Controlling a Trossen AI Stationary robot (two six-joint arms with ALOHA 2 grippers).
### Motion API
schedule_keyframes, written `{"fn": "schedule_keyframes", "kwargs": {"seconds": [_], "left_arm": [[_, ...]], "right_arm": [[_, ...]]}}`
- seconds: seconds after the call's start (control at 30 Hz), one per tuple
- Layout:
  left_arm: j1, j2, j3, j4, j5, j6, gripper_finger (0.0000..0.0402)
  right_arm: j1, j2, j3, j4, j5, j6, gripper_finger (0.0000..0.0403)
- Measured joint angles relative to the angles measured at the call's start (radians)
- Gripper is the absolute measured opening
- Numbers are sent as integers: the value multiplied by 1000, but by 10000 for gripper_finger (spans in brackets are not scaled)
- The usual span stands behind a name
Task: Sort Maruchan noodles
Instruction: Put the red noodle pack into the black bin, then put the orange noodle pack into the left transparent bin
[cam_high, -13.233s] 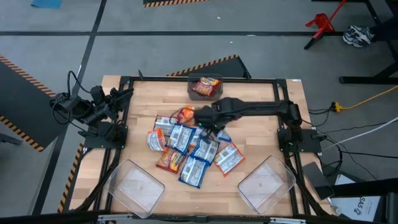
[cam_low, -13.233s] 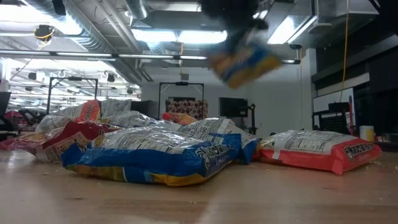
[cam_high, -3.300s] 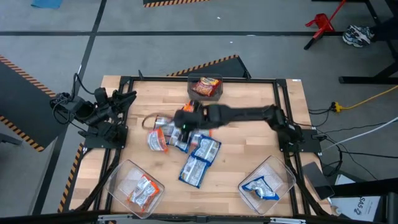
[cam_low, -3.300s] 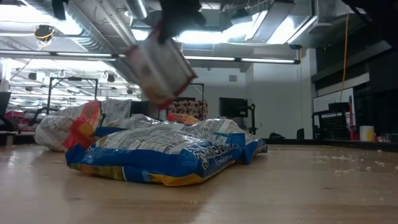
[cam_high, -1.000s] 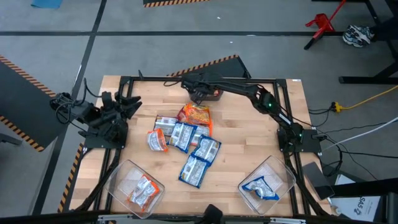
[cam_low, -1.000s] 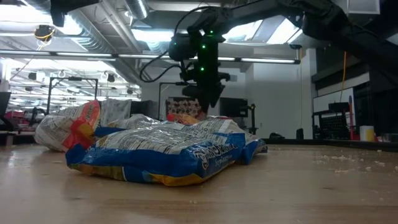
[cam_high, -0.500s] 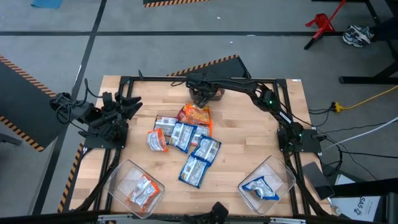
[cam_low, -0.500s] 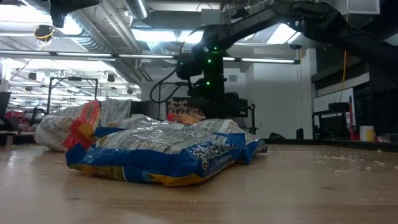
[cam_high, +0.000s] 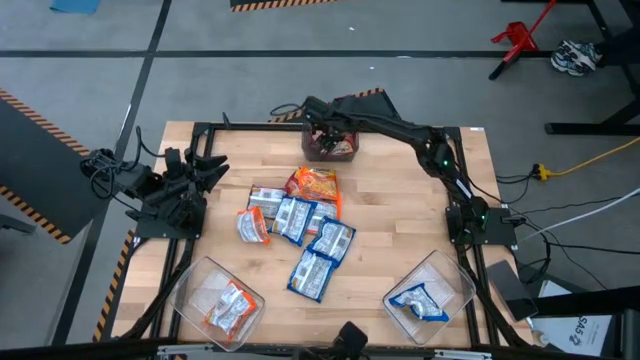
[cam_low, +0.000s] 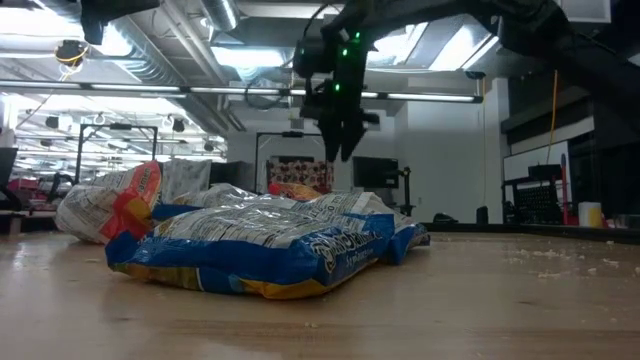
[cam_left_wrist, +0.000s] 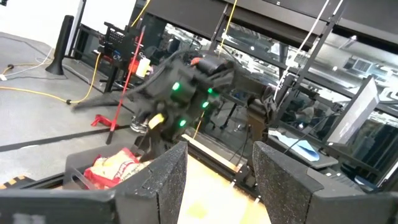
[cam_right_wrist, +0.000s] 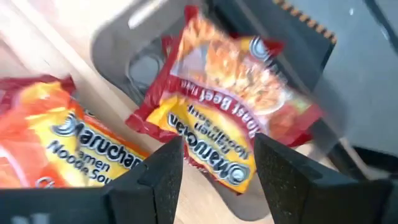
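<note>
The Maruchan noodles lie as a pile of flat packets (cam_high: 300, 225) mid-table: blue-and-white ones (cam_high: 318, 272), with a red-orange one (cam_high: 315, 185) at the far side. Another red packet (cam_right_wrist: 230, 130) lies inside the far clear bin (cam_high: 345, 152). My right gripper (cam_high: 318, 128) hovers open above that bin, its fingers (cam_right_wrist: 158, 174) apart and pointing down at the packet without touching it. In the low view the right gripper (cam_low: 343, 140) hangs high behind the blue packet (cam_low: 260, 250). My left gripper (cam_high: 205, 170) waits open at the table's left edge.
A clear bin at the near left (cam_high: 190, 290) holds an orange-and-silver packet (cam_high: 232, 305). A clear bin at the near right (cam_high: 445, 275) holds a blue packet (cam_high: 418, 303). Bare wood shows between the pile and the right edge. Crumbs dot the table (cam_low: 540, 255).
My right gripper has dipped over the far bin, then risen and shifted toward the table's far edge. The packets on the table have become fewer, and each near bin has gained one.
</note>
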Motion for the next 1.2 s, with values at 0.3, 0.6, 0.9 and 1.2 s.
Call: {"fn": "schedule_keyframes", "kwargs": {"seconds": [0.3,0.6,0.9,1.2], "left_arm": [[0,0,0,0,8,-4,176],[0,0,0,1,8,-6,176],[0,0,0,1,8,-8,176],[0,0,0,1,7,-6,176]], "right_arm": [[110,-22,4,45,-333,-56,182],[348,-21,-73,200,-88,-204,192],[399,-21,-239,311,55,-142,348],[355,-21,-385,450,137,4,378]]}}
